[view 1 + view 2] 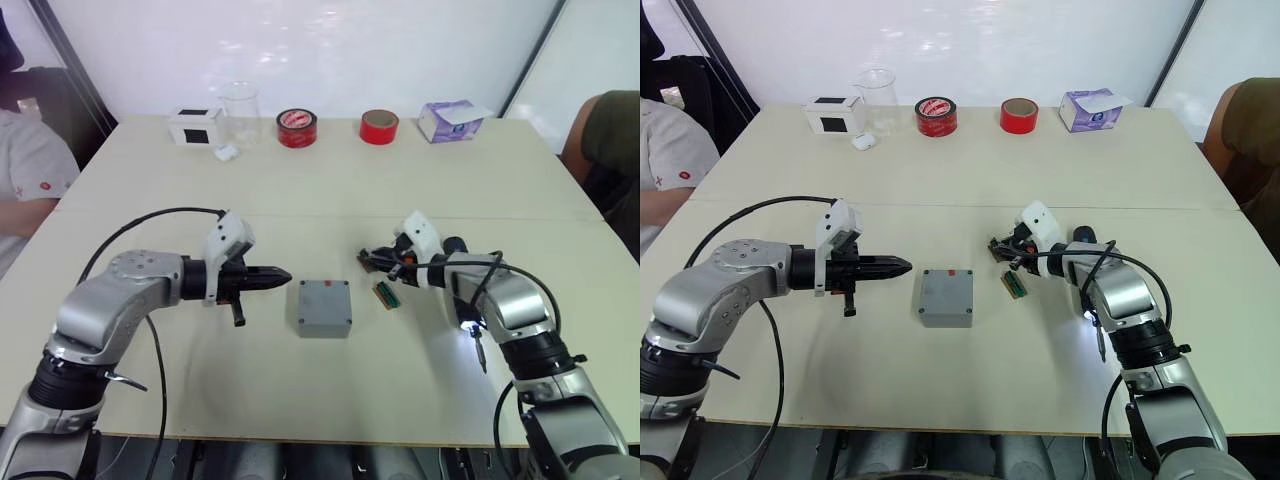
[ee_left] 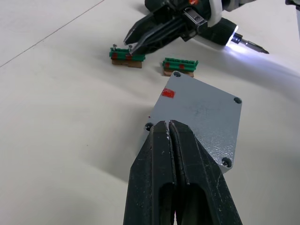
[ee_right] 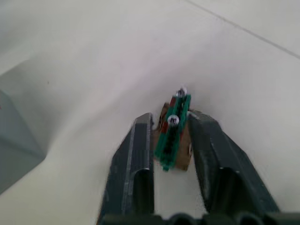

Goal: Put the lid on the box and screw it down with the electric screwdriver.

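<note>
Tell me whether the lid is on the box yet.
On. The lid covers the box flush, hiding the inside. Whether its corner screws are tight, cannot tell.

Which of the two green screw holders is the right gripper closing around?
The one farther from the box: the green holder with two screws standing in it, between the right gripper fingers. The other holder lies beside the box, untouched.

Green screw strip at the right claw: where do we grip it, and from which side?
Grip the green strip across its two long sides, low at the brown base, coming down from above. It is narrow and lies flat on the table, with screws standing upright on top, so the top face is best left untouched. The right claw straddles it that way, fingers open.
</note>
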Robot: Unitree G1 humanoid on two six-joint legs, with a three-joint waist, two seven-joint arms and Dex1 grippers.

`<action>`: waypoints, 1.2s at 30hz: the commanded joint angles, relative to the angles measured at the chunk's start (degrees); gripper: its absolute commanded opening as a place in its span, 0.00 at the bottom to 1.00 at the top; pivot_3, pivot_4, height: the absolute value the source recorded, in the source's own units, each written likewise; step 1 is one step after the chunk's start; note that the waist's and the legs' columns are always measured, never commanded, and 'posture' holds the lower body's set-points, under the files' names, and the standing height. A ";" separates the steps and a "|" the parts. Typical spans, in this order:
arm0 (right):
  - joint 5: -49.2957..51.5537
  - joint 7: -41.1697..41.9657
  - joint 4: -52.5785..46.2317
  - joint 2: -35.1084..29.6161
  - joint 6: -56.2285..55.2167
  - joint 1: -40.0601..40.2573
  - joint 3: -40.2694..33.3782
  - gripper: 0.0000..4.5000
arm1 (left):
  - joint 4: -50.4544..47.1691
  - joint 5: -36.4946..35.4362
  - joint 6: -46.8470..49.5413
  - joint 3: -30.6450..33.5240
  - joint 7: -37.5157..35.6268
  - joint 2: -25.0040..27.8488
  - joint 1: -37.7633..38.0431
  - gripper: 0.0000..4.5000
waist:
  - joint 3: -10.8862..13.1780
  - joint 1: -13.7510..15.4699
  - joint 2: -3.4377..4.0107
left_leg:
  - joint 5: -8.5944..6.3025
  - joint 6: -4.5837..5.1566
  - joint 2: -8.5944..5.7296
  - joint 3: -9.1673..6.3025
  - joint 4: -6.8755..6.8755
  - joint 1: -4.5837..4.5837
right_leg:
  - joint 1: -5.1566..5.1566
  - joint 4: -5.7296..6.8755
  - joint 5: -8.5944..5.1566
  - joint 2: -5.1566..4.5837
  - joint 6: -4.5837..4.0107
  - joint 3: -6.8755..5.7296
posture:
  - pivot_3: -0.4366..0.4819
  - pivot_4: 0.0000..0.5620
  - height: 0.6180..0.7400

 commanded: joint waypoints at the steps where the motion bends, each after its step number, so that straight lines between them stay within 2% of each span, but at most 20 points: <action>1: -0.41 -0.07 -1.59 0.27 -0.45 -0.32 -1.25 0.27 | -1.65 -0.62 -0.58 0.77 0.12 0.38 -0.35 0.00 | 0.00 -0.01 0.00 | 0.00 0.00 0.00 0.00 0.00 0.00 | 0.00 0.00 0.00 0.00 0.00 0.00 | 0.48 0.27 1.00; 30: -0.88 -1.14 -0.93 1.77 -0.48 -0.96 -2.63 0.27 | -0.43 0.36 -2.24 -0.55 -0.56 0.48 0.07 0.00 | 0.00 -0.02 0.00 | 0.00 0.00 0.00 0.00 -0.01 0.01 | 0.00 0.00 0.00 0.00 -0.01 0.01 | 0.48 0.27 1.00; 33: -1.04 -1.22 -0.81 1.91 -0.62 -0.95 -2.81 0.10 | -0.35 0.36 -2.43 -0.71 -0.62 0.59 0.11 0.00 | 0.00 -0.02 0.00 | 0.00 0.00 0.00 0.00 -0.01 0.01 | 0.00 0.00 0.00 0.00 -0.01 0.01 | 0.48 0.27 1.00; 34: -1.13 -1.27 -0.74 1.99 -0.67 -0.96 -2.89 0.01 | -0.33 0.37 -2.47 -0.75 -0.62 0.60 0.14 0.00 | 0.00 -0.01 0.00 | 0.00 0.00 0.00 0.00 -0.01 0.01 | 0.00 -0.01 0.00 0.00 -0.01 0.01 | 0.48 0.27 1.00; 36: -1.23 -1.30 -0.65 2.14 -0.72 -0.98 -3.08 0.01 | -0.43 0.38 -2.49 -0.85 -0.60 0.62 0.26 0.00 | 0.00 0.00 0.00 | 0.00 0.00 0.00 0.00 -0.01 0.01 | 0.00 0.00 0.00 0.00 -0.01 0.01 | 0.48 0.27 1.00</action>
